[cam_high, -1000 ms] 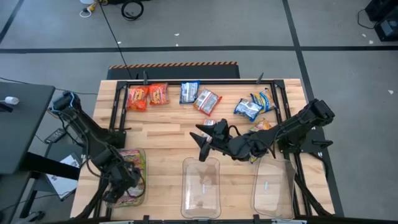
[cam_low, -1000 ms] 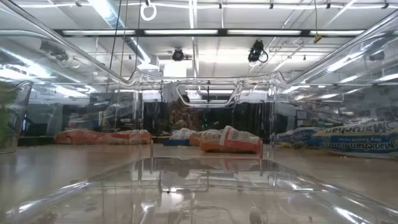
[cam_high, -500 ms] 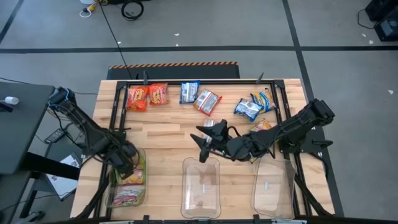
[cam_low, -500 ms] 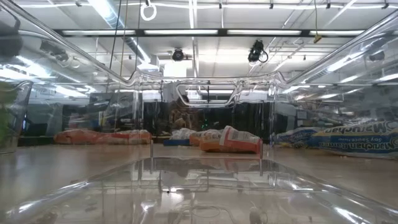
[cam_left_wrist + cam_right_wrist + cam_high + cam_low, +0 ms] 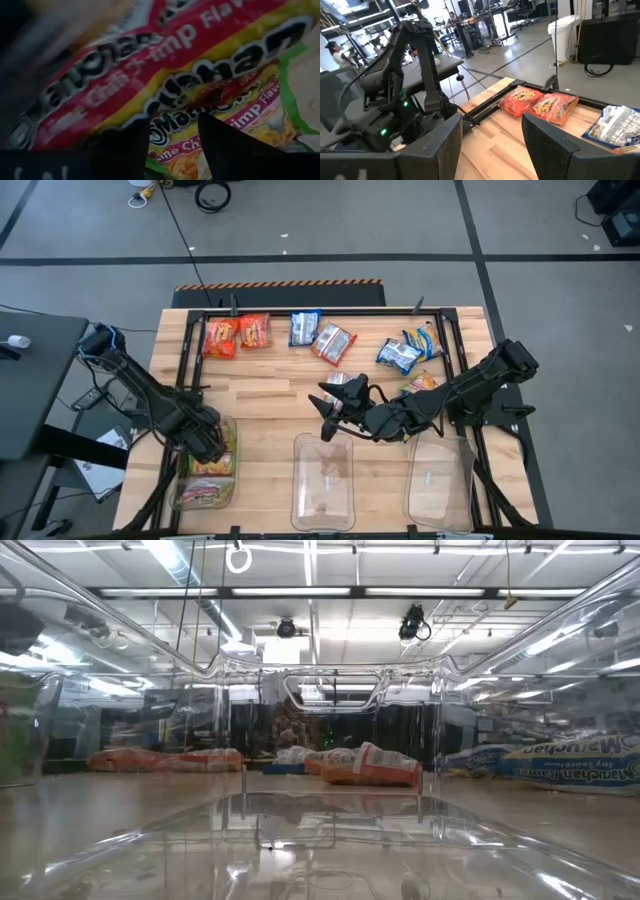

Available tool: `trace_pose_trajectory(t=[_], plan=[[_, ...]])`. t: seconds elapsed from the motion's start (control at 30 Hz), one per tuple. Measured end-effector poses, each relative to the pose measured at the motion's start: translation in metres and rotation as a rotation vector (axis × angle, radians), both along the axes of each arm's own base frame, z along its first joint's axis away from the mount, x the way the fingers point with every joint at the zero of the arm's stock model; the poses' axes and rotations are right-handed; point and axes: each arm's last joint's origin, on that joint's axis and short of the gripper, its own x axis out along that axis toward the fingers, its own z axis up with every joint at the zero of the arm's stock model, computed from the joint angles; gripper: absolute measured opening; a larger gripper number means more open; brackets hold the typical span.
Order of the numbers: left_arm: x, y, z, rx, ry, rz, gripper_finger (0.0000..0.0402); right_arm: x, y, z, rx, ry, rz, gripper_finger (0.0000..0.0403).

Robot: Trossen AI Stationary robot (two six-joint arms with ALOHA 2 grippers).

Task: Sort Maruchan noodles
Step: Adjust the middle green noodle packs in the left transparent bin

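Several Maruchan packets lie flat along the table's far side: two orange-red (image 5: 220,337) (image 5: 253,332), a blue one (image 5: 304,328), a red-and-white one (image 5: 333,342), two blue-and-yellow (image 5: 398,356) (image 5: 424,340), and an orange one (image 5: 422,383) beside my right arm. Green-yellow packets (image 5: 203,475) lie in the left clear bin (image 5: 178,498). My left gripper (image 5: 205,442) hangs open over that bin's far half, and its wrist view shows the packets (image 5: 200,95) close below its fingers (image 5: 172,147). My right gripper (image 5: 327,412) is open and holds nothing, above the table by the middle bin's far end.
The middle (image 5: 322,480) and right (image 5: 438,480) clear bins stand at the near edge. A black frame (image 5: 300,311) runs round the table's far part. Bare wood lies between the packets and the bins. People and desks show in the room beyond (image 5: 330,50).
My left gripper has moved from the left bin's near end toward its far end, uncovering the green-yellow packets in the bin.
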Motion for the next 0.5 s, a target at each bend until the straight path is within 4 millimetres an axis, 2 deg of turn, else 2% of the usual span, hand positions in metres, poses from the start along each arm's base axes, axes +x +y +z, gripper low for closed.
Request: trace_pose_trajectory(t=[0.17,0.27,0.37,0.5], plan=[[0.0068,-0.0061,-0.007,0.013,-0.012,-0.041,0.0168,0.0,0.0001,0.0,0.003,-0.002,0.0,0.021],[0.0075,-0.0068,-0.0085,0.02,-0.007,-0.047,0.0148,0.0001,0.0001,0.0,0.004,-0.002,0.004,0.021],[0.0073,-0.0066,-0.0086,0.023,-0.004,-0.047,0.0103,0.0,0.0002,0.0,0.005,-0.002,0.005,0.021],[0.0071,-0.006,-0.0087,0.035,-0.007,-0.053,0.0019,0.0001,0.0001,-0.0001,0.005,-0.001,0.006,0.021]])
